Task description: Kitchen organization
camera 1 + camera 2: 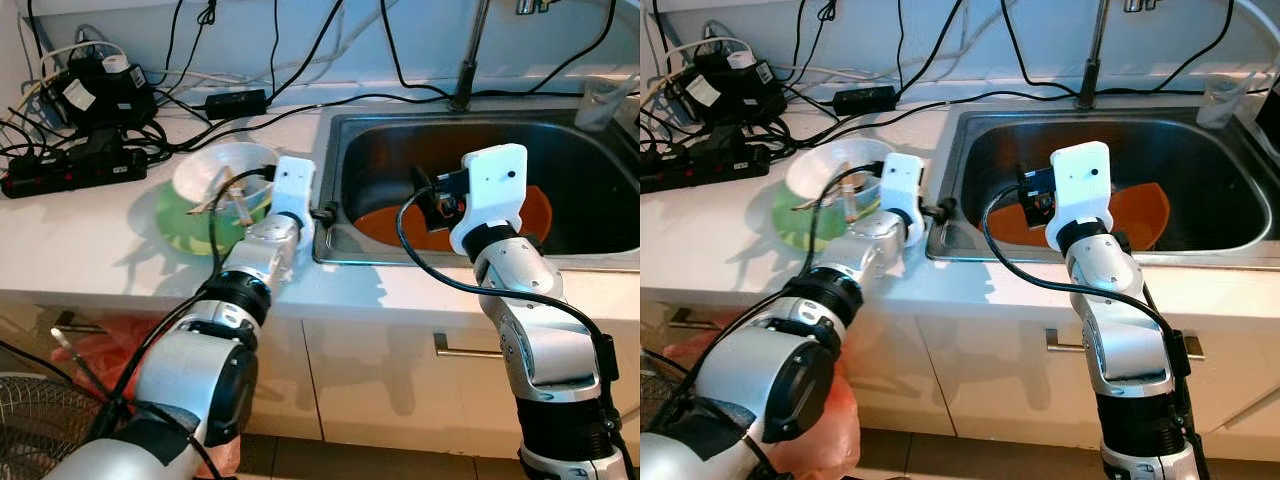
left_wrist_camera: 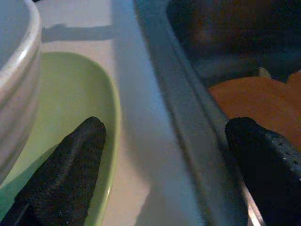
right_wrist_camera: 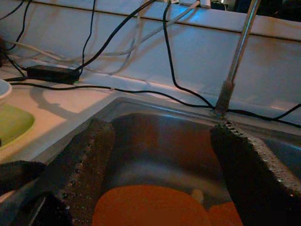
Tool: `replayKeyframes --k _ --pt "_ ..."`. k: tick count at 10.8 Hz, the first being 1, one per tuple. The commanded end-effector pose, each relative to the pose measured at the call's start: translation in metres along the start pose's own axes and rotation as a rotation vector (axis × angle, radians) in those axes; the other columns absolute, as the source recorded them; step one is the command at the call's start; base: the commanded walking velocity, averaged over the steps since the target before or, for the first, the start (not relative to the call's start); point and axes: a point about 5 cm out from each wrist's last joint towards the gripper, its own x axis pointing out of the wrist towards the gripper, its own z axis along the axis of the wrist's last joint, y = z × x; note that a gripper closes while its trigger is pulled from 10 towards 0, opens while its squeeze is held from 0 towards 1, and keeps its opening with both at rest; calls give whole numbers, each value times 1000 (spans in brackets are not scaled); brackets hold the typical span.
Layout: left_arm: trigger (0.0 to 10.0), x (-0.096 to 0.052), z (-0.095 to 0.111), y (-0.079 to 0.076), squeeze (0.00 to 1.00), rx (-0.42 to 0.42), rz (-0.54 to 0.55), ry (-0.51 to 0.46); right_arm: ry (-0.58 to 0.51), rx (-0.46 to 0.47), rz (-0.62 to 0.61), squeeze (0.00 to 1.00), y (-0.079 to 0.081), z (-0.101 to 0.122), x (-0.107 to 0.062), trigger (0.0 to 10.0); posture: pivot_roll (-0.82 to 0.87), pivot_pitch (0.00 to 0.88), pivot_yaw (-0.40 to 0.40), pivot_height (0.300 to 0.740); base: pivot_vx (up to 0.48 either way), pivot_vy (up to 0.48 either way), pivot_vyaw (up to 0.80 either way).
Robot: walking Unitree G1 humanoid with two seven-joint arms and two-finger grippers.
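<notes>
Left pincer (image 2: 160, 155) open, one finger over green plate (image 2: 66, 99), other past sink (image 1: 345, 150) rim; white bowl (image 1: 222, 172) beside it holds utensils. Right pincer (image 3: 157, 165) open above orange dish (image 3: 150, 207) in sink. White tabletop (image 1: 80, 230), cables along the wall.

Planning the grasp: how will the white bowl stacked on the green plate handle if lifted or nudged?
The white bowl looks ceramic, so probably rigid, fairly heavy and breakable. It sits loose on the green plate, so a push may slide it. The utensils inside could shift or fall if it tilts. The left pincer is open beside it.
</notes>
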Motion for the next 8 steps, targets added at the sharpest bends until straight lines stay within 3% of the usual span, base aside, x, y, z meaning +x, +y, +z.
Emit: replayKeyframes --k 1,4,8 --pt "10000 0 -27 -16 0 -2 -69 121 -2 -11 1 0 1 2 -2 10000 -196 0 124 740 0 0 0" --pt "10000 1 -23 -27 0 14 -101 110 -1 -11 -6 0 1 2 -3 10000 -206 0 133 740 0 0 0" --pt "10000 2 -22 -28 0 19 -104 106 3 -10 -10 0 1 1 -4 10000 -207 0 136 740 0 0 0"
